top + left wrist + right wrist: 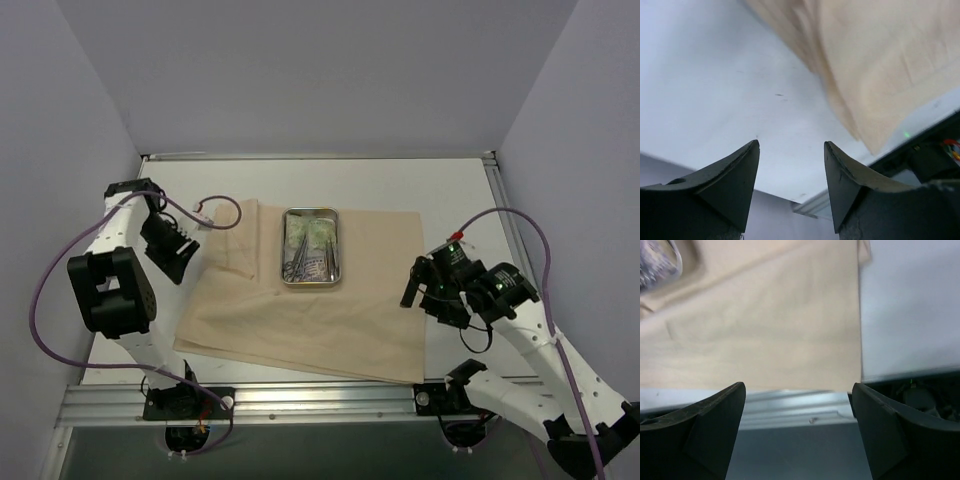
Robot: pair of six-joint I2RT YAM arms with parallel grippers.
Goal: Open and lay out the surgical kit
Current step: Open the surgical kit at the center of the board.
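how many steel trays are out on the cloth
1. The tray sits on the cloth, toward its far edge and about midway across. The cloth lies flat, so a second one hidden under it seems unlikely.

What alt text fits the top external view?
A beige cloth wrap lies spread flat on a white table, a rectangular steel tray of instruments resting on it. The left gripper sits by the cloth's left edge and the right gripper by its right edge, both open and empty.
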